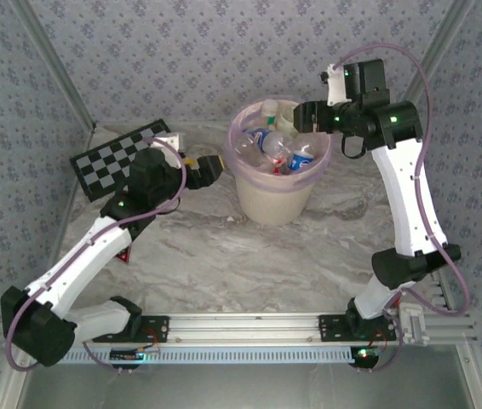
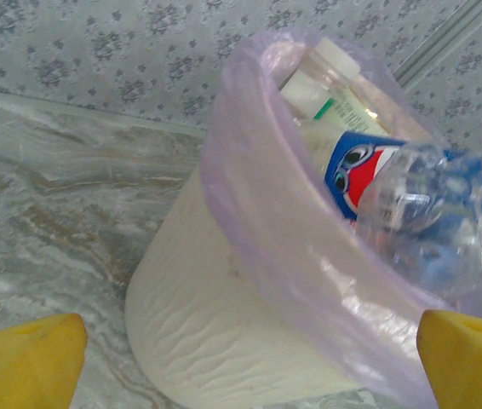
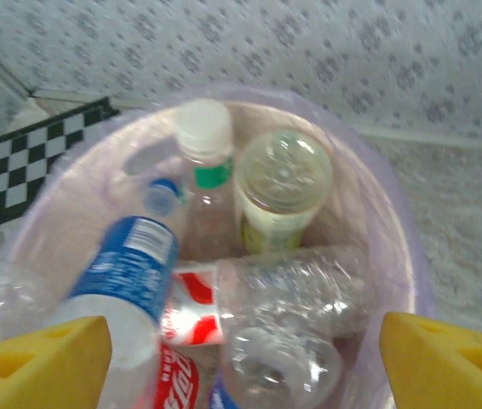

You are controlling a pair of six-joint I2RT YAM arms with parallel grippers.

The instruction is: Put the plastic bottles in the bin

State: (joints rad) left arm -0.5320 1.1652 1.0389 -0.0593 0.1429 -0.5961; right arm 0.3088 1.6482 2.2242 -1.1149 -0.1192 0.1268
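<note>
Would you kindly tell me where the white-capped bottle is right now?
In the right wrist view, the white-capped bottle sits cap-up inside the bin, toward its far wall, just left of the pale-green bottle.

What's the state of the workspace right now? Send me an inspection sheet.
Surface: marbled table, no bottle seen lying on it.
Job's things: bin upright, pink liner folded over its rim; bottles heaped inside up to the rim.
Clutter: checkerboard at the far left; small red item half hidden by the left arm, cannot identify.
Grippers: left gripper open, empty, beside the bin's left wall; right gripper open, empty, above the bottles.
Cables: hoses loop along both arms, apart from the bin.
Surroundings: patterned walls; metal rail at the near edge.
</note>
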